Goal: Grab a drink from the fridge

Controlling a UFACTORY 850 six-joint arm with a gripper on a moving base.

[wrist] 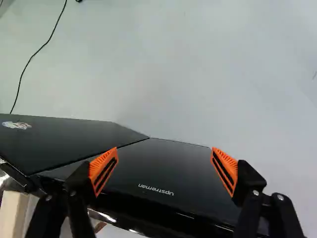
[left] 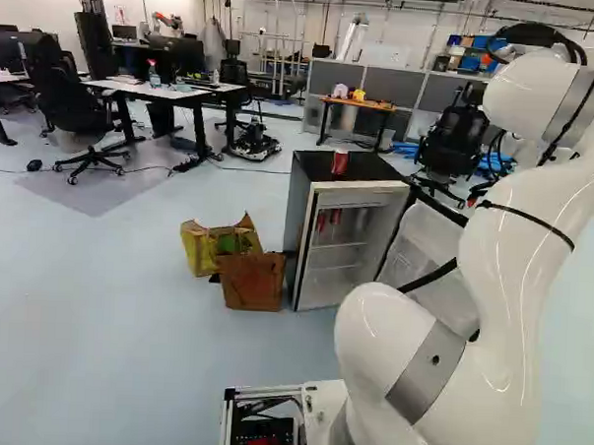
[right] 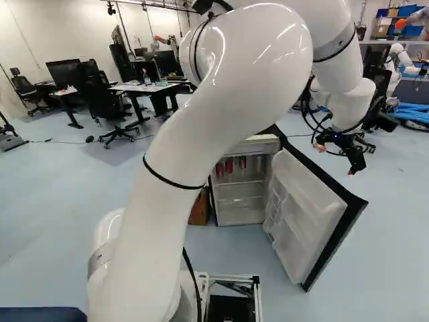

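Glossy black, the flat outer face of the door lies ahead of the gripper, whose ribbed orange pads stand wide apart, clamped on nothing. Red drinks show high inside the open, boxy fridge; a round can sits on top. Best round the door's edge clear of its smooth, moulded plastic lining, then enter level.
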